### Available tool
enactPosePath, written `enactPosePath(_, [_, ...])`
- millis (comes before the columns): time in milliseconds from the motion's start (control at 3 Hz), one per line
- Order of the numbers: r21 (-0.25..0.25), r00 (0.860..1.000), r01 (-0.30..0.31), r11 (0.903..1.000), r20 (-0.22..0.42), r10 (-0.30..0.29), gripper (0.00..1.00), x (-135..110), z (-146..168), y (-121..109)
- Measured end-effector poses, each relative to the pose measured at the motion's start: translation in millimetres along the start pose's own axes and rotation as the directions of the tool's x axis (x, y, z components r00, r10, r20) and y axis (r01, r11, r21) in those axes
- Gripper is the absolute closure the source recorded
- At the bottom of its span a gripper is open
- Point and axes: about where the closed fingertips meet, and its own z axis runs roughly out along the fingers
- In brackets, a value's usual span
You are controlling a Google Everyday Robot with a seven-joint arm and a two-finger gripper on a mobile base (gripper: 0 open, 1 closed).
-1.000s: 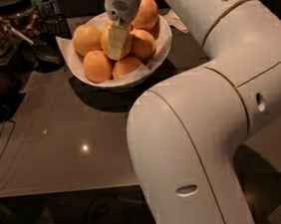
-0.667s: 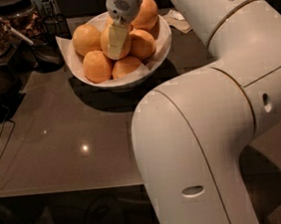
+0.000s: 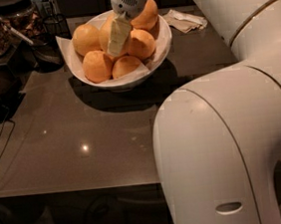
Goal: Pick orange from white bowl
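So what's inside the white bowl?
The white bowl holds a pile of oranges. The claw is down among them, against the paler orange, covering part of it. The bowl's bottom and anything under the pile are hidden.

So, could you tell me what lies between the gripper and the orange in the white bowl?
Nothing, in the camera view: the gripper is down in the white bowl, overlapping the orange with no visible gap between them.

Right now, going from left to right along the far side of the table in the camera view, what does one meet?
Dark wire cup → white bowl, with the gripper low over the orange inside it → crumpled napkin → robot arm.
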Motion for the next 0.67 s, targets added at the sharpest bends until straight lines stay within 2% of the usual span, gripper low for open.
enactPosePath(333, [0.002,1.000,0.004,1.0000,0.004,-0.004,1.00,-3,2,-1])
enactPosePath(667, [0.010,0.999,0.008,0.9999,0.041,-0.008,1.00,-11,-13,15])
